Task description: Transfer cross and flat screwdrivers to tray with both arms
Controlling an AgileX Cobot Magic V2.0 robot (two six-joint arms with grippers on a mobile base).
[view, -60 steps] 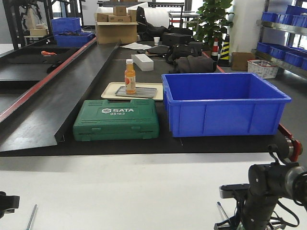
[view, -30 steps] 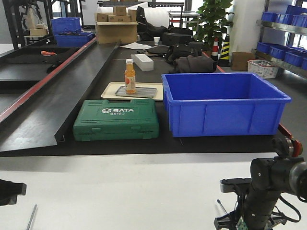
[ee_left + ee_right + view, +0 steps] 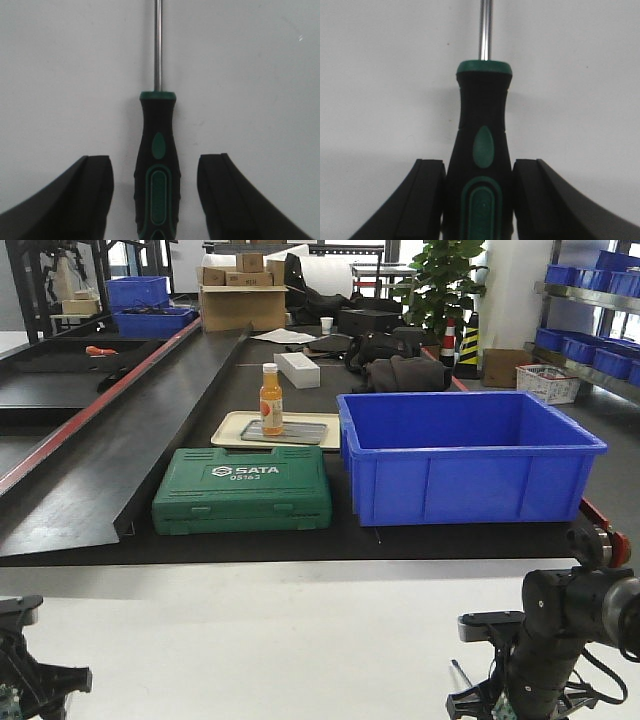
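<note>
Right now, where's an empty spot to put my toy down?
The white table is bare between the left arm and right arm. The black panel left of the green toolbox is free too. It's crowded around the toolbox, beige tray and blue bin.

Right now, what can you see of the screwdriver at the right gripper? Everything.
The screwdriver has a thick black handle, rubbery-looking, with a green collar, a green teardrop inlay and a green-rimmed pad lower down. Its thin shiny steel shaft runs straight up out of the wrist view, so the tip type is hidden. The right gripper sits at the handle, and its black fingers appear to press both sides. Behind it is a plain white table. I cannot tell whether the screwdriver rests on it or is lifted.
</note>
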